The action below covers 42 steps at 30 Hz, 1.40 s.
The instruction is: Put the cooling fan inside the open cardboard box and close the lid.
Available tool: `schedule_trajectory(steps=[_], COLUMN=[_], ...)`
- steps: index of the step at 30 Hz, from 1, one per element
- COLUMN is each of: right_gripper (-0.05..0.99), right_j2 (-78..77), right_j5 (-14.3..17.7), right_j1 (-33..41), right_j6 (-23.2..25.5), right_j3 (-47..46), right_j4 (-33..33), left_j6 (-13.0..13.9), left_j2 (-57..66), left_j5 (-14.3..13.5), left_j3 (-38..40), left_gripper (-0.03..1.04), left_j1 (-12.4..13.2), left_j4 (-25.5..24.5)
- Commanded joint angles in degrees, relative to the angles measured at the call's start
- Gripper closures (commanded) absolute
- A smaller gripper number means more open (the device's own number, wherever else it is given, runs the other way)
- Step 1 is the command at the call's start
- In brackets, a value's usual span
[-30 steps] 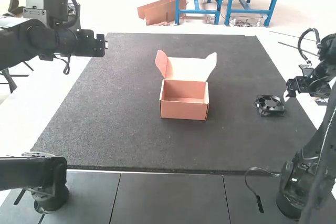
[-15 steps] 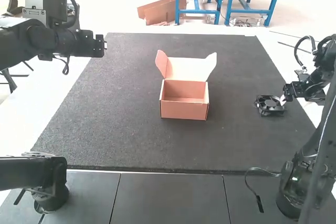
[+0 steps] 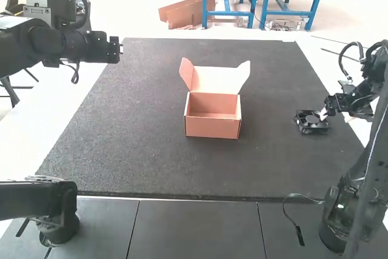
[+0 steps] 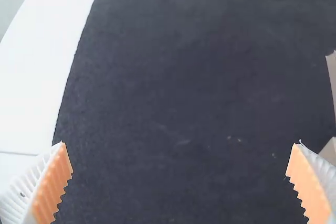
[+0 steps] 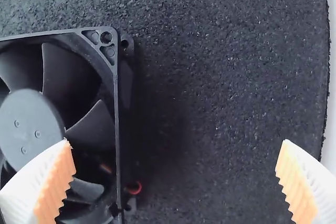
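Now the cooling fan (image 3: 311, 121) lies flat, hub facing up.

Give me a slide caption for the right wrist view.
Right gripper, jaws open, over one edge of the fan on the black mat.

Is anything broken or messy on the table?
Nothing stands out. The box stands upright on the mat with its lid open. The fan lies flat to its right, apart from it, with no damage that I can see.
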Motion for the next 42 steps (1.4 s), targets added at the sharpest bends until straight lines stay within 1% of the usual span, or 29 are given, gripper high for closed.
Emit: schedule_trajectory(steps=[1, 3, 5, 7, 13, 15, 17, 19, 21, 24, 26, 28, 29, 31, 32, 33, 36, 37, 38, 39, 41, 42], right_gripper=[0.05, 0.05, 0.05, 0.05, 0.05, 0.06, 0.1, 0.19, 0.32, 0.54, 0.73, 0.92, 0.95, 0.95, 0.95, 0.95, 0.95, 0.95, 0.95, 0.95, 0.95, 0.95], right_j2=[0.5, 0.8, 1.4, 2.0, 2.5, 2.7, 3.0, 3.6, 4.4, 5.6, 5.6, 5.9, 6.0, 5.6, 5.5, 4.9, 0.6, -1.0, -2.7, -4.4, -7.7, -9.6], right_j5=[-1.3, -0.4, -0.3, 1.7, 3.4, 4.6, 5.1, 5.3, 5.2, 3.9, 3.1, 2.3, 1.9, 1.0, 0.5, -0.6, -6.2, -6.7, -6.8, -7.8, -8.9, -11.1], right_j1=[0.8, 0.9, 1.2, 1.3, 1.3, 1.4, 1.4, 1.5, 1.5, 1.5, 1.5, 1.6, 1.7, 2.1, 2.3, 2.6, 2.5, 2.5, 2.6, 2.8, 3.0, 3.5], right_j6=[-0.9, -0.9, -0.9, -1.1, -1.4, -1.5, -1.5, -1.4, -1.1, -0.8, -0.8, 0.7, 1.3, 3.0, 4.9, 6.2, 13.6, 15.2, 15.9, 16.5, 16.9, 17.2], right_j3=[1.2, 1.2, 1.2, 1.2, 0.7, 0.3, 0.1, 0.1, 0.1, 0.1, 0.0, 0.0, 0.0, 0.3, 0.7, 1.3, 3.2, 3.4, 3.7, 3.8, 4.0, 4.4], right_j4=[0.6, 0.7, 0.7, 0.7, 0.8, 0.8, 0.8, 0.6, 0.0, -1.5, -1.9, -1.8, -1.9, -2.8, -2.9, -3.1, -3.4, -3.4, -3.4, -3.5, -4.5, -5.6], left_j6=[0.7, 0.7, 0.7, 0.7, 0.7, 0.7, 0.7, 0.7, 0.7, 0.7, 0.7, 0.7, 0.7, 0.7, 0.7, 0.7, 0.7, 0.7, 0.7, 0.7, 0.6, 0.6], left_j2=[-0.5, -0.5, -0.5, -0.5, -0.5, -0.5, -0.5, -0.5, -0.5, -0.5, -0.6, -0.8, -0.8, -1.0, -1.1, -1.1, -1.1, -1.1, -1.1, -1.2, -1.4, -1.5], left_j5=[0.6, 0.6, 0.6, 0.6, 0.6, 0.6, 0.6, 0.6, 0.6, 0.6, 0.6, 0.6, 0.7, 0.7, 0.8, 0.8, 1.0, 1.4, 1.7, 1.9, 3.0, 3.1], left_j3=[1.9, 1.9, 2.0, 2.2, 2.1, 2.1, 2.1, 2.1, 2.2, 2.1, 2.0, 1.9, 1.8, 1.3, 1.2, 1.1, 0.8, 0.6, 0.4, 0.2, -0.3, -0.8], left_gripper=[0.04, 0.04, 0.04, 0.04, 0.04, 0.04, 0.04, 0.04, 0.04, 0.04, 0.04, 0.04, 0.04, 0.04, 0.04, 0.04, 0.04, 0.04, 0.04, 0.04, 0.04, 0.04], left_j1=[0.6, 0.6, 0.6, 0.6, 0.6, 0.6, 0.6, 0.6, 0.6, 0.6, 0.6, 0.6, 0.6, 0.5, 0.6, 0.6, 0.5, 0.6, 0.6, 0.6, 0.6, 0.6], left_j4=[0.2, 0.3, 0.2, 0.2, 0.3, 0.3, 0.5, 0.6, 0.7, 0.8, 0.9, 0.9, 0.9, 1.5, 2.1, 2.8, 4.9, 5.8, 6.5, 7.3, 9.3, 10.4])
